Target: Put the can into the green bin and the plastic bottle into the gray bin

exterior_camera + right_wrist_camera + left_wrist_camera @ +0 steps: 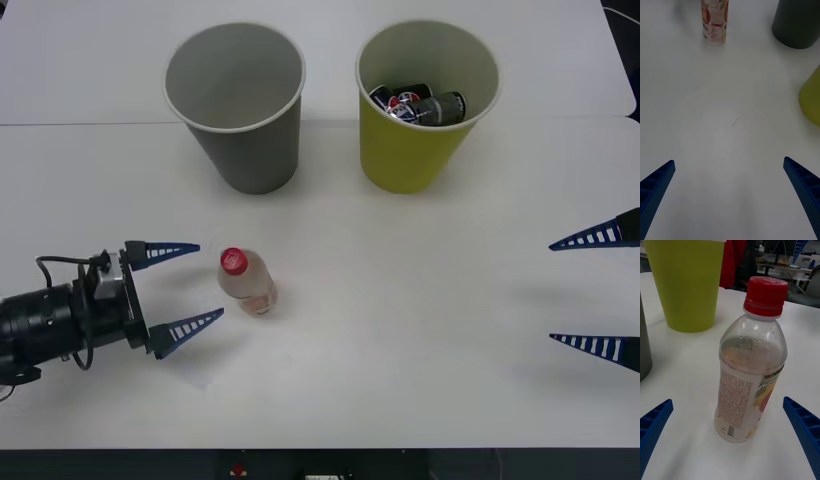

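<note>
I see the left claw (194, 285) spread wide, just beside the upright plastic bottle (246, 282), not touching it. Bare worktop (420, 330) lies between the bottle and the right claw (592, 291), also wide, at the right edge with its arm cut off. The gray bin (240, 100) and green bin (425, 100) stand behind, apart. Cans (418, 104) lie in the green bin, partly hidden by its wall.

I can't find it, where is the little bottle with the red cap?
In the front view the plastic bottle stands upright on the white table, left of centre, just ahead of the open left gripper and in front of the gray bin.
</note>
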{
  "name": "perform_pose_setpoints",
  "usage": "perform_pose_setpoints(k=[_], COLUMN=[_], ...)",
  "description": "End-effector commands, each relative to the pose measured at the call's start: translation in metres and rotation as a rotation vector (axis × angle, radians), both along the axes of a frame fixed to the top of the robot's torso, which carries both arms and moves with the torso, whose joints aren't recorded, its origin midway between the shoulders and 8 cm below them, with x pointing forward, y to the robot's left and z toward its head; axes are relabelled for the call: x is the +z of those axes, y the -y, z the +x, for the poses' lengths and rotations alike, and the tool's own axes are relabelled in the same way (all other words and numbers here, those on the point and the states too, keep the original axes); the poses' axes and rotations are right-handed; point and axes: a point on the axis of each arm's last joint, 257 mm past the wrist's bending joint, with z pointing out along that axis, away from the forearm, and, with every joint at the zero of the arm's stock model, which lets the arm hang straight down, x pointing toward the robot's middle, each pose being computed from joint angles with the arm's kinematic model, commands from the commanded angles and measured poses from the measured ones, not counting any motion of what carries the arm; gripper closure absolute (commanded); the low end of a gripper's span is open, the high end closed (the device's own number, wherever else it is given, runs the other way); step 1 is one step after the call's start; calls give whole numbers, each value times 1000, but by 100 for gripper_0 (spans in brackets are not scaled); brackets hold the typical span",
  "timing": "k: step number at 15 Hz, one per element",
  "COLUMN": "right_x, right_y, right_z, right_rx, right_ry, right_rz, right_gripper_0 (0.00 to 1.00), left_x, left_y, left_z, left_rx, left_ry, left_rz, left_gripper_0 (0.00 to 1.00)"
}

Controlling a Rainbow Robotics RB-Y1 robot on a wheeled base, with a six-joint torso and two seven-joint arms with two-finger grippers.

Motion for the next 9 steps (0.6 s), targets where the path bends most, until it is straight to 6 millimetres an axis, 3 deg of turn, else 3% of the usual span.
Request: perform_pose_setpoints(k=[1, 9], right_x=[0, 0], right_y=[0, 0], right_z=[0, 0], right_rx=[0, 0], right_ry=[0, 0], right_rz=[0, 0], right_gripper_0=[0, 0], left_x=[-6, -14], left_y=[15, 71], left_z=[2, 19], left_rx=[-16, -26], left_ry=[-2, 16], left_rz=[11, 15], left_gripper_0=[0, 0])
